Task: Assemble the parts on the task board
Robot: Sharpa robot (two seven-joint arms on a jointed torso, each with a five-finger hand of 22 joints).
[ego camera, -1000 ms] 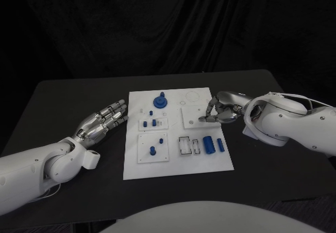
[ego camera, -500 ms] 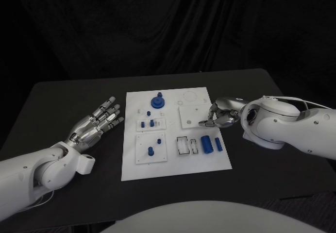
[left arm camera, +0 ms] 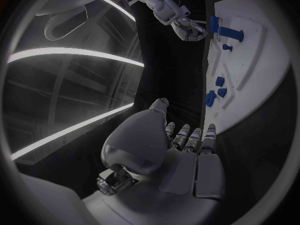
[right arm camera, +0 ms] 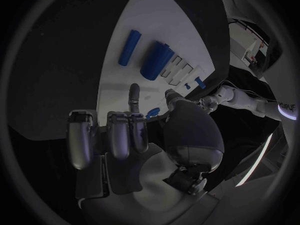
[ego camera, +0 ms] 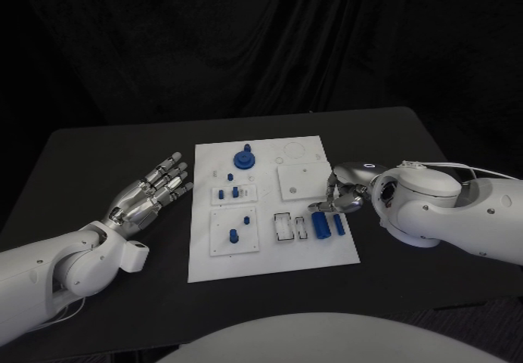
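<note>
Centrally on the black counter (ego camera: pixel 88 151) lies the white task board (ego camera: pixel 273 253), its long side running away from the robot. Near its far end stands a round blue part (ego camera: pixel 246 159) with a peg rising from it. Below that, small blue pieces (ego camera: pixel 231 192) stand in a raised oblong plate, and a square plate nearer the robot carries a blue peg (ego camera: pixel 232 235). Toward the board's right edge, a thick blue cylinder (ego camera: pixel 322 224) and a slimmer blue bar (ego camera: pixel 341 224) lie side by side next to two rectangular slots (ego camera: pixel 292 228).

The left hand (ego camera: pixel 147 195) rests well left of the board, palm facing inward, fingers straight and spread apart, grasping nothing. The right hand (ego camera: pixel 337 197) hovers over the board's right side, just beyond the thick cylinder, fingers curled downward with one extended toward the board; the right wrist view shows nothing between its fingers (right arm camera: pixel 133 99).
</note>
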